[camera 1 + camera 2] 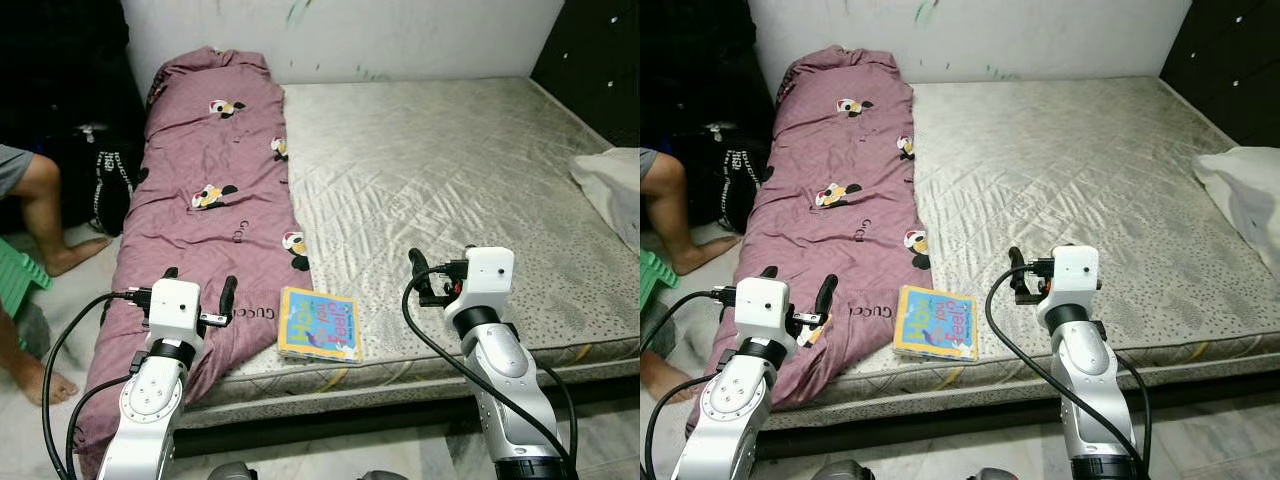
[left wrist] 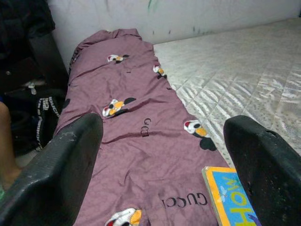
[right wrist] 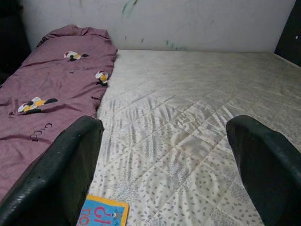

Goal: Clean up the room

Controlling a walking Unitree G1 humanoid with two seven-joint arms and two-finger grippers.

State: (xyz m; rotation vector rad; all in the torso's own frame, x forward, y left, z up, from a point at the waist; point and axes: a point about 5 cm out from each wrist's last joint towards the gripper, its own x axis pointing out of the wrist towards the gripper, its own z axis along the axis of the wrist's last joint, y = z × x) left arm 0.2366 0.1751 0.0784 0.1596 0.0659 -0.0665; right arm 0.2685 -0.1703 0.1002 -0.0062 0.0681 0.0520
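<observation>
Flat glossy book (image 1: 320,325) on quilted mattress (image 1: 450,170)

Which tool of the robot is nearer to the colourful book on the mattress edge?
Left, narrowly. The left tool hovers over the purple blanket, just beside the book. The right tool hovers over bare mattress on the book's other side, slightly farther away.

We see a mauve blanket (image 1: 215,200) printed with black, white and orange cartoon figures and dark lettering. Our mattress (image 1: 450,170) is pale grey-beige, quilted in diamonds with small dark specks. The book (image 1: 320,325) is blue, edged yellow, with multicoloured letters. A white pillow (image 1: 612,190) lies beside black drawers (image 1: 590,60).
</observation>
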